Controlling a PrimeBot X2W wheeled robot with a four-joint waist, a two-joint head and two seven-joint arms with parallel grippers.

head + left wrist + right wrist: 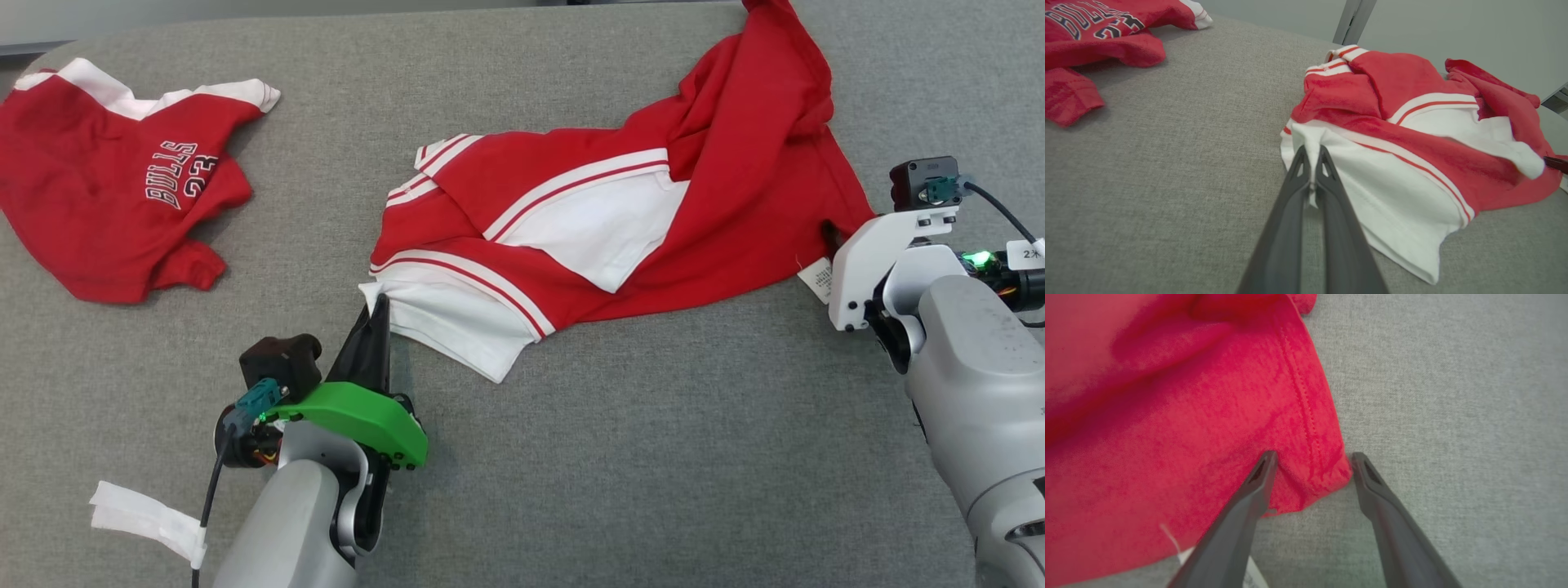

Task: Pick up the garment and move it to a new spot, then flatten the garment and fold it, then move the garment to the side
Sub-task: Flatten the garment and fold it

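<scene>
Left jaws tight on garment (735, 204) corner, right jaws wide astride its hem, Bulls jersey (98, 212) far left

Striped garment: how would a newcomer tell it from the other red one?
On the grey cloth surface lie two red garments. The striped garment sprawls in the middle. Unlike the jersey at left, it has no lettering, only broad white panels edged with stripes.

Grey cloth surface (653, 457) bears red-and-white garment (735, 196) and red jersey (82, 212).
</scene>
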